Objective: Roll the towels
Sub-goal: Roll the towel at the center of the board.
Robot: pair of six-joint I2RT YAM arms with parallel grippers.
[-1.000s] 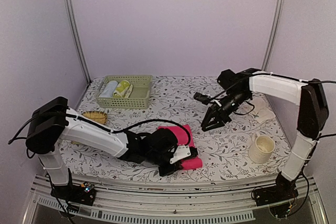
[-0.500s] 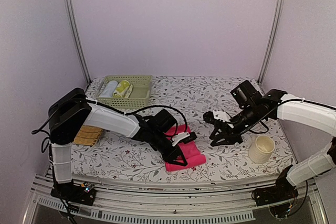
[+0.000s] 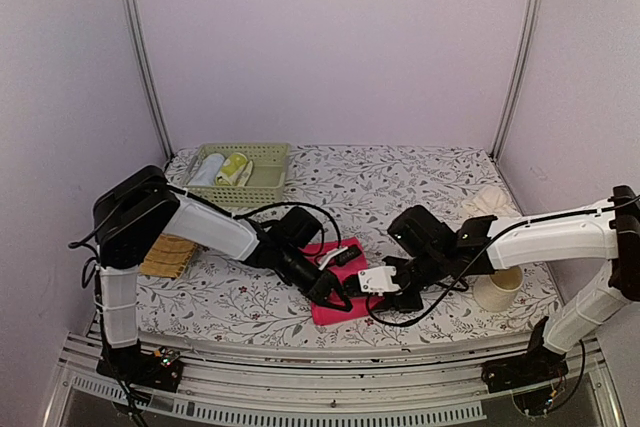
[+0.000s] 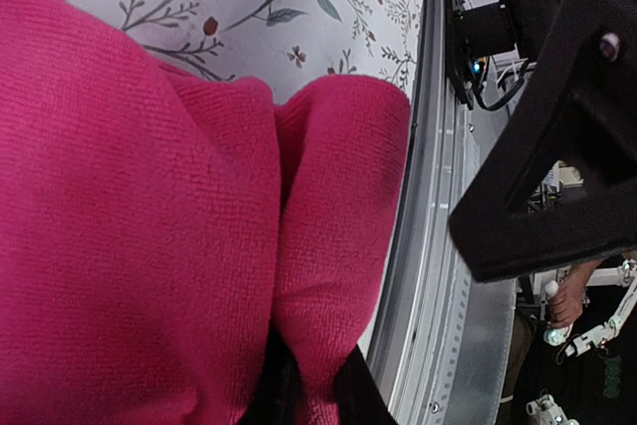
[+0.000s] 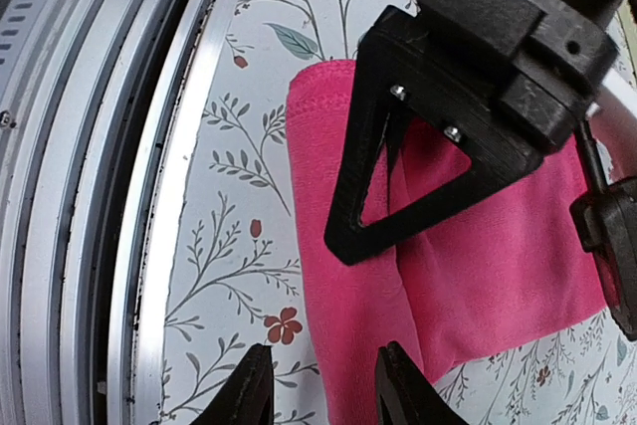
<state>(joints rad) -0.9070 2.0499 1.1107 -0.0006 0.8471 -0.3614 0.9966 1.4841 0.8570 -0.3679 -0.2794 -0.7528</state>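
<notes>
The pink towel lies folded near the front edge of the table, and it shows close up in both wrist views. My left gripper is shut on a fold of it, the cloth pinched between the black fingers. My right gripper has come in from the right and hovers open over the towel's near edge, one fingertip over the cloth and one over the tablecloth. The cream-white towel lies crumpled at the back right.
A cream mug stands just in front of the right forearm. A green basket with rolled items sits at the back left. A straw mat lies at the left edge. The metal front rail runs close beside the pink towel.
The right arm swung down from the back right to the pink towel beside the left gripper. The left gripper kept its hold and the towel shifted slightly.
</notes>
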